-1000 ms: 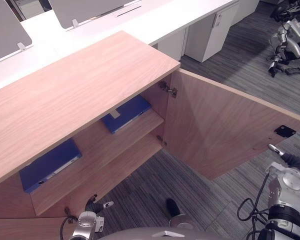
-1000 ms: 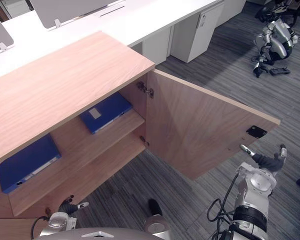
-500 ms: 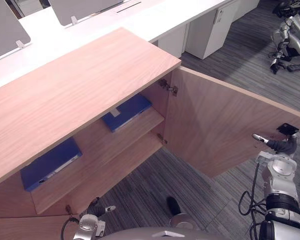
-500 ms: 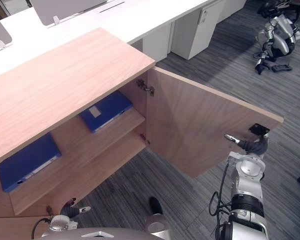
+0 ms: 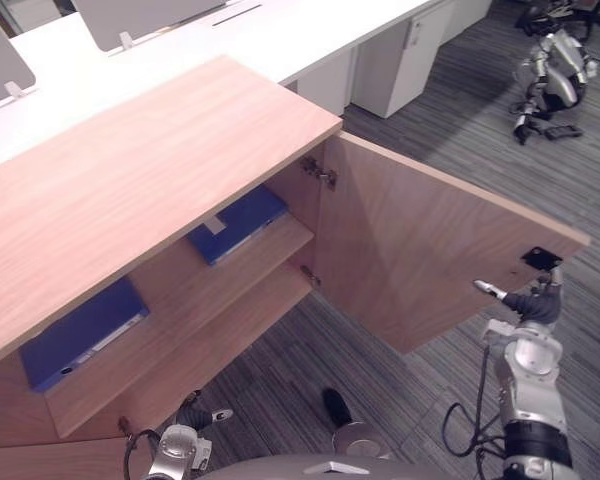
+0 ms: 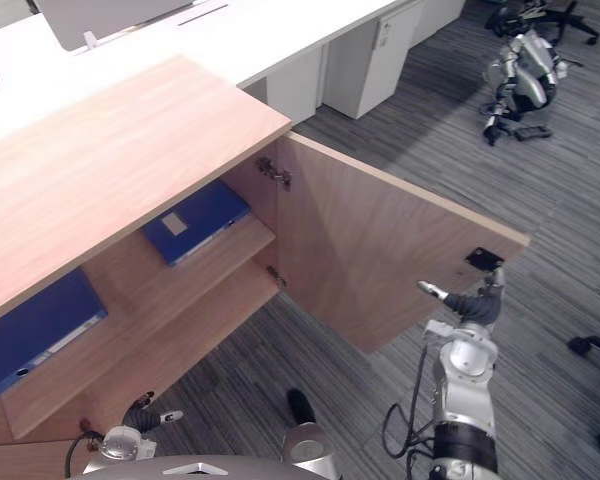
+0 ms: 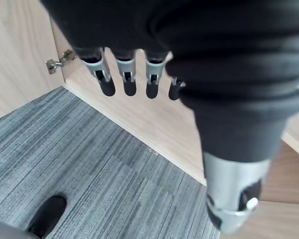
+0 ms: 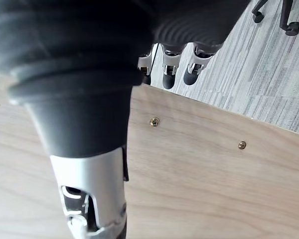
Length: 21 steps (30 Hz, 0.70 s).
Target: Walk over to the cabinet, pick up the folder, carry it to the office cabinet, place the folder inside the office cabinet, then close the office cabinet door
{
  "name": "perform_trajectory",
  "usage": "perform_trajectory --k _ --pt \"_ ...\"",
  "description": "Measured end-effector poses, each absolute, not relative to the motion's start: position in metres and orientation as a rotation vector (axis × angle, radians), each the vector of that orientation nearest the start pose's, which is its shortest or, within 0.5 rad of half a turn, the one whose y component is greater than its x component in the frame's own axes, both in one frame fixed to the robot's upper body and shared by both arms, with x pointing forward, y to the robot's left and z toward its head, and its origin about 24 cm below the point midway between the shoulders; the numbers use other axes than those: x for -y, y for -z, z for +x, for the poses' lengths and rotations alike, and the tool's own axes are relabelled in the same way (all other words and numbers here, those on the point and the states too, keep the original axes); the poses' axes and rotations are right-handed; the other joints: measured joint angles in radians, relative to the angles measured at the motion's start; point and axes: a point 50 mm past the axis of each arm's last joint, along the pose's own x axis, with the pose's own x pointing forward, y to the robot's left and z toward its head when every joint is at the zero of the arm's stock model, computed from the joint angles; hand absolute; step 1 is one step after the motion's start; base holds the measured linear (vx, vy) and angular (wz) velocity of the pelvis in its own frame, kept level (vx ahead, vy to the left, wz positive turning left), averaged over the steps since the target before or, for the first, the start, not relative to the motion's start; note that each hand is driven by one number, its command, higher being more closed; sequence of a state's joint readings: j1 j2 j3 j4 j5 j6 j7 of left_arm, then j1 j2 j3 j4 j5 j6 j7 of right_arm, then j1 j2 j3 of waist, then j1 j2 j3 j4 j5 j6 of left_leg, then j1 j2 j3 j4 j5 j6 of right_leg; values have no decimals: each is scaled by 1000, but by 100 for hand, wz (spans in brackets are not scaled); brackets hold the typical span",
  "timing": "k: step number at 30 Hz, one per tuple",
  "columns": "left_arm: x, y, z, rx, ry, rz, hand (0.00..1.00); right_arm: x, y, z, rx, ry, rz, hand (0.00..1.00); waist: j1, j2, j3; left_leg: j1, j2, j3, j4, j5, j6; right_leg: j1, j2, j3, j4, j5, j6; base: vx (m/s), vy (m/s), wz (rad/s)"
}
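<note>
grey striped carpet [image 5: 430, 390] | light wooden cabinet door [image 5: 420, 250] swung wide | right robot hand [image 5: 532, 303] relaxed by its edge | left robot hand [image 7: 125, 74] relaxed, empty

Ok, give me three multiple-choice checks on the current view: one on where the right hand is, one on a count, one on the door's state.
1. Where is the right hand?
A) flat on the white desk
B) down on the carpet
C) by the free edge of the door

2. How many blue folders lie on the shelf?
A) one
B) two
C) four

3. How does the door stand?
A) open wide
B) fully shut
C) lifted off and laid flat

Answers:
1 C: the hand is up at the door's outer edge, just below the black fitting.
2 B: one folder lies near the hinges, and the other lies further along the same shelf.
3 A: the door swings well out from its hinges, leaving the inside exposed.
</note>
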<state>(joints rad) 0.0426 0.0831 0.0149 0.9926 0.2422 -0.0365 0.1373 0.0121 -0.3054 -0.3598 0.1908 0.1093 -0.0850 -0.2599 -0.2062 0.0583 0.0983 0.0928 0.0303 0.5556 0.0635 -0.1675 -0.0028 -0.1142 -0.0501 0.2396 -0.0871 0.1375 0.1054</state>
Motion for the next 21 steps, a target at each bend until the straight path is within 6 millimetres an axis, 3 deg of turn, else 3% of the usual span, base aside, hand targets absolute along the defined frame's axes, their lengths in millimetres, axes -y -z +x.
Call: perform_trajectory --k 7,15,21 --pt "-190 147 136 -956 2 417 0 255 -24 182 -71 436 -146 0 -14 -65 -4 -3 19 38 30 -8 -8 -13 17 47 5 20 -7 -61 -75 -19" --pt "-178 145 145 -930 84 467 0 208 -23 151 -105 258 -79 0 -17 -86 -5 -12 34 50 97 -37 -6 -3 18 64 7 29 -15 -63 -59 -7" --pt "-177 143 151 -902 175 577 0 160 -39 146 -34 20 -7 0 -2 -168 -5 -23 43 -6 131 -42 -12 6 9 20 52 15 -23 -106 -64 24"
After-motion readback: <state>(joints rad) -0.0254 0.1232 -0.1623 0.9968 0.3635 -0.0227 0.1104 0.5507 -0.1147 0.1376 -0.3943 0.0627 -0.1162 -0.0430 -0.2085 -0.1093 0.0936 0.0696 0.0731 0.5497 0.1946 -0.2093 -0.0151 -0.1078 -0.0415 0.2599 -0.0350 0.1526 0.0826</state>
